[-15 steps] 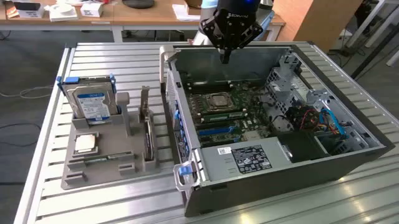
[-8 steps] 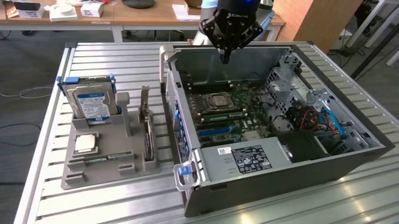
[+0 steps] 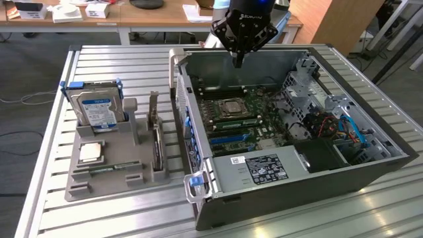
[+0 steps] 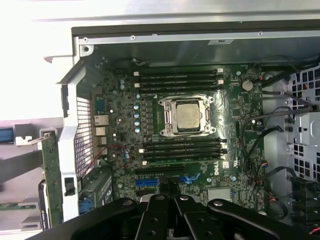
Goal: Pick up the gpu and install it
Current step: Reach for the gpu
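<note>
The gpu point(image 3: 156, 141) stands edge-on in a slot of the grey holder tray point(image 3: 99, 183), at the exterior view's left of the open computer case point(image 3: 297, 198). In the wrist view the gpu point(image 4: 51, 175) is a narrow green board just outside the case wall. My gripper point(image 3: 238, 60) hangs above the far part of the case, over the motherboard point(image 3: 244, 124), well away from the gpu. Its fingers are shut and hold nothing. In the wrist view the shut gripper point(image 4: 168, 189) points at the motherboard point(image 4: 180, 150) near the blue slots.
A silver hard drive with a blue label point(image 3: 97, 109) stands in the tray, with a processor point(image 3: 90, 151) and a memory stick point(image 3: 109, 168) lying flat beside it. Inside the case are the CPU socket point(image 3: 233, 108), a power supply point(image 3: 261, 171) and cables point(image 3: 343, 129). Desks stand behind the slatted table point(image 3: 119, 218).
</note>
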